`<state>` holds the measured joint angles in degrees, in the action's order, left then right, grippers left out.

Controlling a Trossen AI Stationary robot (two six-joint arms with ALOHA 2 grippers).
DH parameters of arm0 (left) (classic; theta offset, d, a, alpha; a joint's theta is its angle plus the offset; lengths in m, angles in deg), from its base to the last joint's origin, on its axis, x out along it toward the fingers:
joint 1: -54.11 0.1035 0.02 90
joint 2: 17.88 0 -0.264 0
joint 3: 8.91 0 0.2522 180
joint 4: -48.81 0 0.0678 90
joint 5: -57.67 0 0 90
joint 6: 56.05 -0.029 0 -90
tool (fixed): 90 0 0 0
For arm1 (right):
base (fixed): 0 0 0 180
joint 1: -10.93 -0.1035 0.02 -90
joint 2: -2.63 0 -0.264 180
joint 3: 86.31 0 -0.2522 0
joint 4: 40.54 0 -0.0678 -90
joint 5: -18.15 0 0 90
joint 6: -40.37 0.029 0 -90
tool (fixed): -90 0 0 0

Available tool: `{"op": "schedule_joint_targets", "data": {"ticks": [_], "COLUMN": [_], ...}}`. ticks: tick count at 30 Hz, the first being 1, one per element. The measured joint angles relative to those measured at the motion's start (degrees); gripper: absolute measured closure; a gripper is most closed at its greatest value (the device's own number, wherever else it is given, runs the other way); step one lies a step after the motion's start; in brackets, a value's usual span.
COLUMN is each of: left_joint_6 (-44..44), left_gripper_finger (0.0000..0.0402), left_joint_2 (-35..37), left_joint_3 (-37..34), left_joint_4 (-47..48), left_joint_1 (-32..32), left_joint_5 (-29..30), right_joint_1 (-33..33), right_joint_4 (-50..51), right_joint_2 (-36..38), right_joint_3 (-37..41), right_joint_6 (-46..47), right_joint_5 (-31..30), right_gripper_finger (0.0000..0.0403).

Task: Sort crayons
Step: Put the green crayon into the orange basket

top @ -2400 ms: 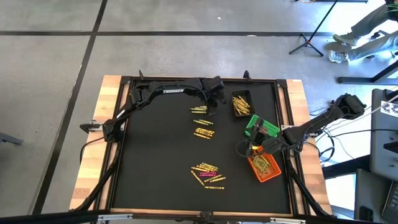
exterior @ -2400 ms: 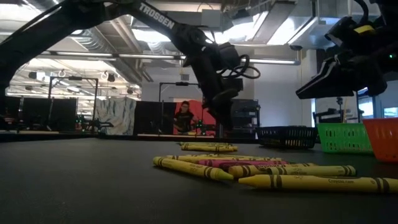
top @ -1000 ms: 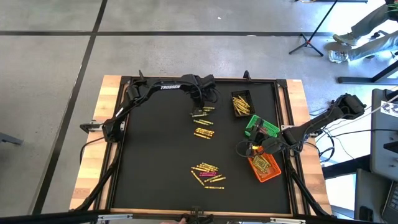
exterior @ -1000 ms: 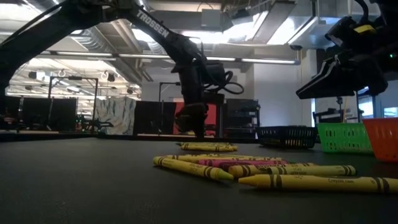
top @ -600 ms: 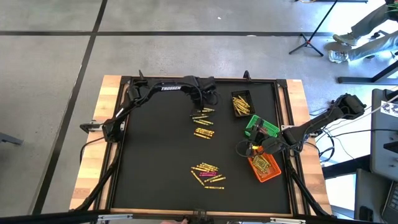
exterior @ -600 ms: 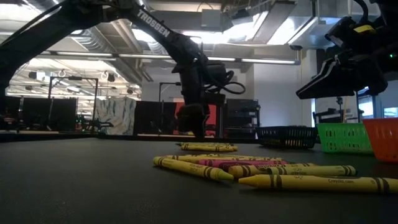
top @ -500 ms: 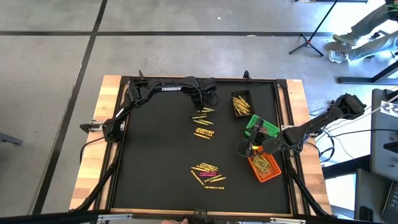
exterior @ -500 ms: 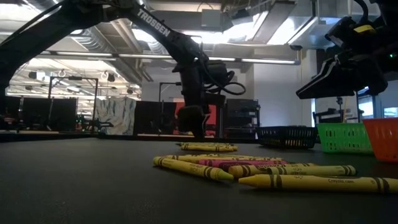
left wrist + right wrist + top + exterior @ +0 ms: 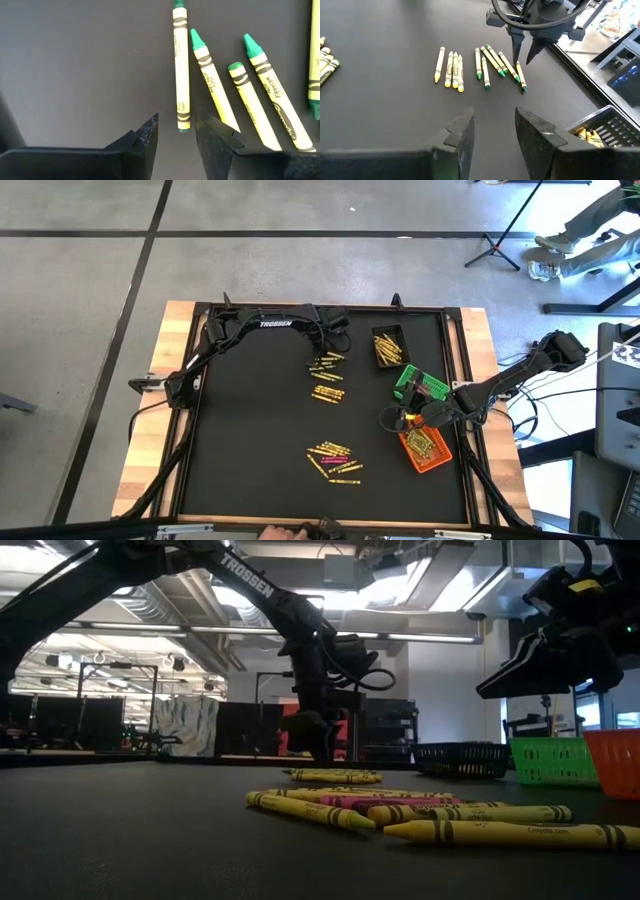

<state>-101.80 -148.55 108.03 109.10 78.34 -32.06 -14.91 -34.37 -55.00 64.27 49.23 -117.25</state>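
Note:
Crayons lie in loose groups on the black mat (image 9: pixel 250 430). Several yellow-wrapped, green-tipped crayons (image 9: pixel 210 80) lie at the far middle (image 9: pixel 325 360), with yellow ones (image 9: pixel 450 67) beside them. A yellow and pink heap (image 9: pixel 430 815) lies near the front. My left gripper (image 9: pixel 176 132) points down over the green-tipped group, open. Its fingertips stand on either side of one crayon's blunt end (image 9: pixel 183 122), and I see no touch. My right gripper (image 9: pixel 492 127) hangs open at the right, above the mat (image 9: pixel 393 420).
At the right stand a black bin (image 9: pixel 462 760) holding yellow crayons, a green bin (image 9: pixel 553 762) and an orange bin (image 9: pixel 615 762). A raised frame (image 9: pixel 455 315) edges the mat. The mat's left half is bare.
My left gripper has rolled about the line it points along while staying over the green-tipped crayons at the same height. Its fingers stay apart. The crayons and my right arm have kept still.

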Motion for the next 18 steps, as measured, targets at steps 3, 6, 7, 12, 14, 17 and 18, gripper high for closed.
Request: {"op": "schedule_joint_targets", "data": {"ticks": [3, 6, 7, 12, 14, 17, 18], "left_joint_6": [-0.1, 0.0, 0.4, 1.8, 2.2, 4.3, 5.3], "left_gripper_finger": [0.0289, 0.029, 0.0291, 0.0304, 0.0307, 0.0308, 0.0308], "left_joint_2": [0.0, 0.0, 0.0, 0.0, 0.2, 1.7, 2.8], "left_joint_3": [0.0, 0.0, 0.0, 0.0, 0.0, 0.0, 0.0], "left_joint_4": [-0.5, -1.5, -2.2, -3.7, -3.5, -1.9, -1.2], "left_joint_1": [0.0, -0.3, -0.5, -1.8, -2.6, -4.0, -4.5], "left_joint_5": [0.0, 0.9, 1.9, 8.6, 11.1, 12.0, 11.9], "right_joint_1": [0.0, 0.0, 0.0, 0.0, 0.0, 0.0, 0.0], "right_joint_4": [0.0, 0.0, 0.0, 0.0, -0.1, -0.1, -0.1], "right_joint_2": [0.0, 0.0, 0.0, 0.0, 0.0, 0.0, 0.0], "right_joint_3": [0.0, 0.0, 0.0, 0.0, 0.0, 0.0, 0.0], "right_joint_6": [0.2, 0.2, 0.2, 0.3, 0.6, 1.3, 1.3], "right_joint_5": [0.0, 0.0, 0.0, 0.0, 0.0, 0.0, 0.0], "right_gripper_finger": [0.0265, 0.0265, 0.0265, 0.0265, 0.0265, 0.0265, 0.0265]}}
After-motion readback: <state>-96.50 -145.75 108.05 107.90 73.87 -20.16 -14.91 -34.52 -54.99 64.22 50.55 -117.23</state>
